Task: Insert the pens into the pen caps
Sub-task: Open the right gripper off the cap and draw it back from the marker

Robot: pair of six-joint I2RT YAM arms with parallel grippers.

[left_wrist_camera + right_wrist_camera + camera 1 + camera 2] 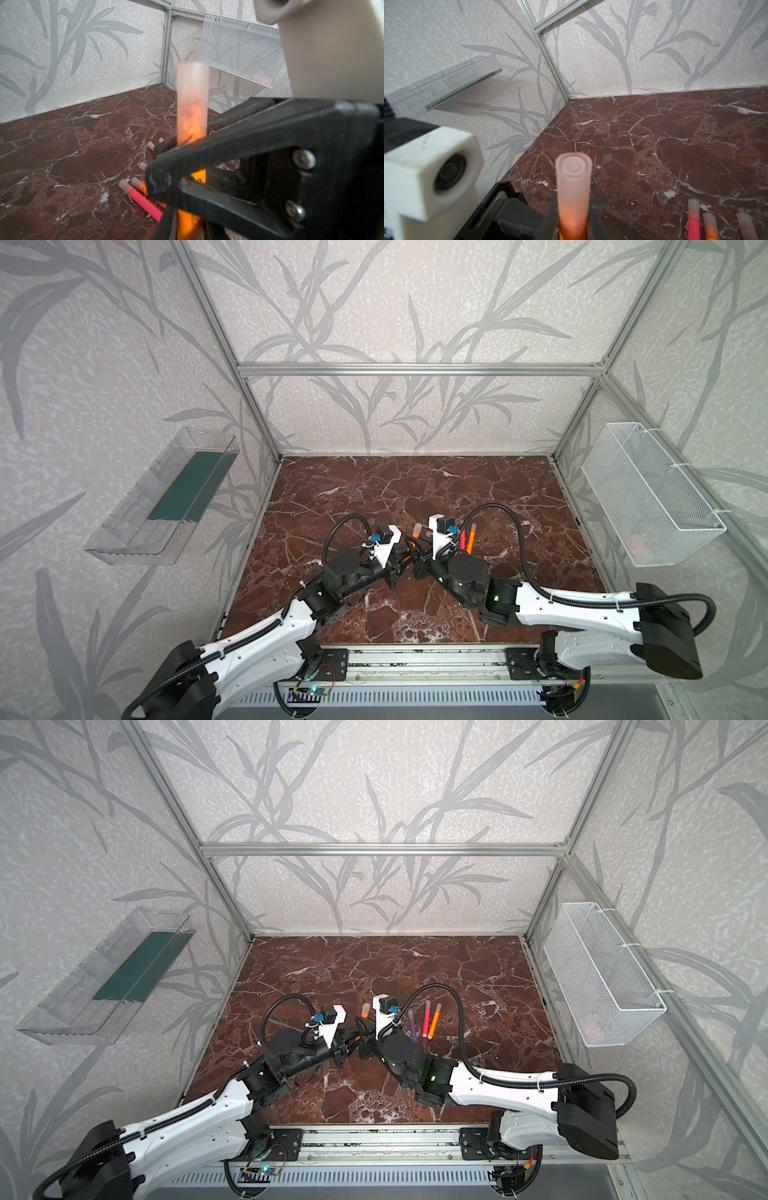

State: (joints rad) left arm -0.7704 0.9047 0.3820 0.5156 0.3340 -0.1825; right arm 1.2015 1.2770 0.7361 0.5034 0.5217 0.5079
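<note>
An orange pen (190, 222) with a translucent pen cap (192, 97) over its tip is held between both grippers above the marble. My left gripper (190, 225) is shut on the orange barrel. My right gripper (573, 228) is shut where the cap (573, 182) meets the barrel. In both top views the two grippers meet mid-table (409, 558) (359, 1031), with the cap (365, 1009) sticking out behind them. To their right a purple pen (412, 1027), a pink pen (426, 1020) and an orange pen (433, 1021) lie side by side on the marble, each capped.
A white mesh basket (652, 493) hangs on the right wall with something pinkish inside. On the left wall is a clear plastic tray (166, 497). Aluminium frame posts (266, 435) stand at the corners of the marble tabletop (374, 489).
</note>
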